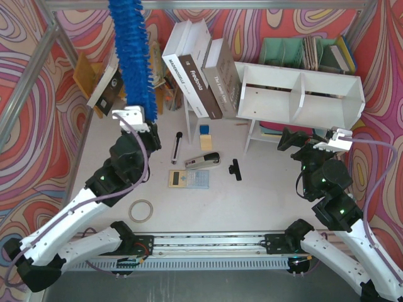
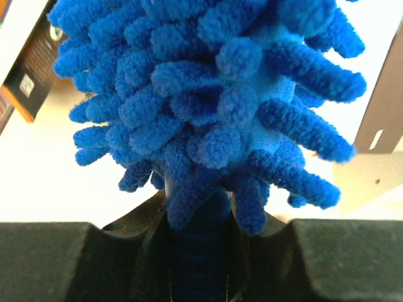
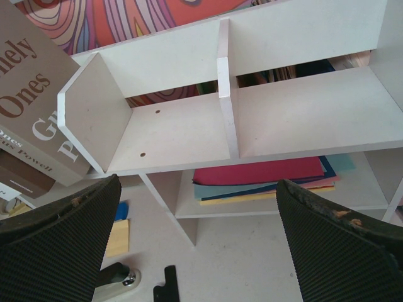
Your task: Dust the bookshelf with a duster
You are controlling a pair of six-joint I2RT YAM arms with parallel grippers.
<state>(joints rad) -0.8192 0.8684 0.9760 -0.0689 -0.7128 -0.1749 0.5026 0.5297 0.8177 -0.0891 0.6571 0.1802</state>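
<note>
Gripping the duster (image 1: pixel 133 56) by its short handle, the left gripper (image 1: pixel 140 118) is clamped tight on it. The fluffy blue head stands upright above the gripper at the table's left rear, well apart from the bookshelf (image 1: pixel 302 94). In the left wrist view the noodle bristles fill nearly everything above the dark fingers (image 2: pixel 63 264). The bookshelf stands on its legs at the right rear, with leaning books (image 1: pixel 201 75) just beside its left end and coloured sheets (image 3: pixel 258 173) stacked underneath. The right gripper (image 1: pixel 313 139) hovers in front of the shelf, jaws spread wide and holding nothing. A stapler (image 1: pixel 203 162), calculator (image 1: pixel 189 179) and tape roll (image 1: pixel 141 211) lie between the arms.
</note>
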